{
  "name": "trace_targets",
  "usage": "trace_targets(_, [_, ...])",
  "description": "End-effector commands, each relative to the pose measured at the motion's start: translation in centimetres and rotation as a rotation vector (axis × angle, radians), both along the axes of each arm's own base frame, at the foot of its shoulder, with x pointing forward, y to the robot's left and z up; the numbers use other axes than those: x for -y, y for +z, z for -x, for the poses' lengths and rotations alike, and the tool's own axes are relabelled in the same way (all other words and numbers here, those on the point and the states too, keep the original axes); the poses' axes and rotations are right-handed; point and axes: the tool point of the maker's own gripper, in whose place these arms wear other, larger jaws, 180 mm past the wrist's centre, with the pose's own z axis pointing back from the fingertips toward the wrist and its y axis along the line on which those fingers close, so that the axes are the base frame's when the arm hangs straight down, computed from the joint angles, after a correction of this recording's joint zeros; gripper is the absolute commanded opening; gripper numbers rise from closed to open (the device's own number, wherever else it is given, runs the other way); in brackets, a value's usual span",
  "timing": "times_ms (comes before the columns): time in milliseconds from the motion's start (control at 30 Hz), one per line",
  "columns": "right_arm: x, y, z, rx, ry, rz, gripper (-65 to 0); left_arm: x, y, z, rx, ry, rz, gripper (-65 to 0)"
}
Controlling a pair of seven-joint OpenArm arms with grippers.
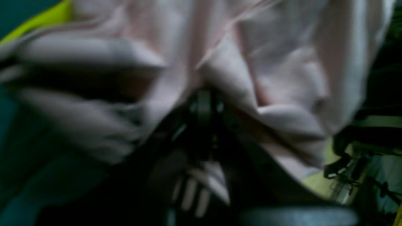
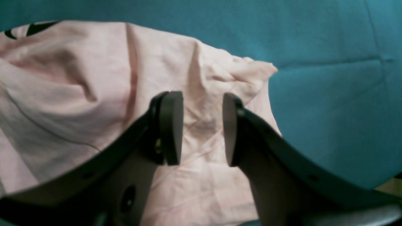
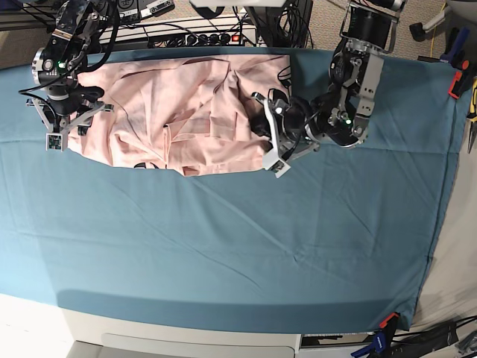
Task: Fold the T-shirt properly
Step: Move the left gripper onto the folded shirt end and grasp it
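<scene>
Here, left wrist view: badly blurred. The T-shirt (image 1: 282, 81) fills most of the frame, pink folds bunched right at the left pincer (image 1: 204, 103). The tips are lost in dark blur and cloth, so the view itself does not show the jaws; they are fully together, and the cloth gathered at them suggests a pinch on the shirt's edge, likely so that side can be carried over.

Right wrist view: sharp. The right pincer (image 2: 202, 128) hangs over the shirt's rumpled edge, pads (image 2: 171, 125) apart with nothing between them; wrinkled pink cloth lies below the gap. A bit of black lettering shows at top left. Teal cloth (image 2: 329, 62) lies beyond. Judgement: placed there to take this edge, grip not yet made.

Base view: the shirt lies crumpled at the far edge of the counter (image 3: 223, 246), one arm at each end of it. The right pincer is on the picture's left side, the left one on its right. Fold not yet formed; both ends must be held before a clean crease is possible.
</scene>
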Motion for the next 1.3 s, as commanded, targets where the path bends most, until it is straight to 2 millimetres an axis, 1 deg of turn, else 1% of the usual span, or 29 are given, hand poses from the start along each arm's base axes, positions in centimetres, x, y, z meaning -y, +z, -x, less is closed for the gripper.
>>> trace_targets(0, [0.4, 1.2, -0.7, 0.044, 0.005, 0.021, -43.3, 0.7, 1.5, -0.7, 0.041, -0.007, 0.047, -65.0])
trace_targets(233, [0.3, 1.2, -0.7, 0.045, 0.005, 0.020, -43.3, 2.7, 3.0, -0.1, 0.053, -0.056, 0.144, -65.0])
trace_targets(300, [0.3, 1.2, -0.7, 0.045, 0.005, 0.020, -43.3, 3.1, 3.1, 0.0, 0.055, -0.062, 0.151, -65.0])
trace_targets(400, [0.3, 1.2, -0.7, 0.045, 0.005, 0.020, -43.3, 3.1, 2.4, 0.2, 0.061, -0.077, 0.101, -65.0])
trace_targets(567, [0.3, 1.2, -0.7, 0.045, 0.005, 0.020, -43.3, 2.2, 0.8, -0.6, 0.072, -0.021, -0.016, -65.0])
trace_targets(667, [0.3, 1.2, -0.7, 0.045, 0.005, 0.020, -43.3, 1.7, 0.5, -0.9, 0.070, 0.007, -0.043, -65.0])
trace_targets(767, [0.3, 1.2, -0.7, 0.046, 0.006, 0.019, -43.3, 1.8, 0.5, -0.8, 0.069, 0.008, -0.036, -65.0])
trace_targets(833, [0.2, 1.2, -0.8, 0.051, 0.008, 0.010, -43.3, 2.5, 0.7, -0.6, 0.063, 0.012, -0.012, -65.0])
trace_targets(1000, [0.0, 1.2, -0.9, 0.059, 0.012, -0.001, -43.3, 4.8, 1.4, 0.3, 0.046, -0.002, 0.060, -65.0])
trace_targets(1100, [0.0, 1.2, -0.9, 0.058, 0.012, -0.001, -43.3, 5.9, 1.6, 1.0, 0.050, -0.041, 0.068, -65.0])
trace_targets(1267, [0.0, 1.2, -0.9, 0.059, 0.012, -0.001, -43.3, 7.8, 1.7, 2.7, 0.053, -0.124, 0.078, -65.0])
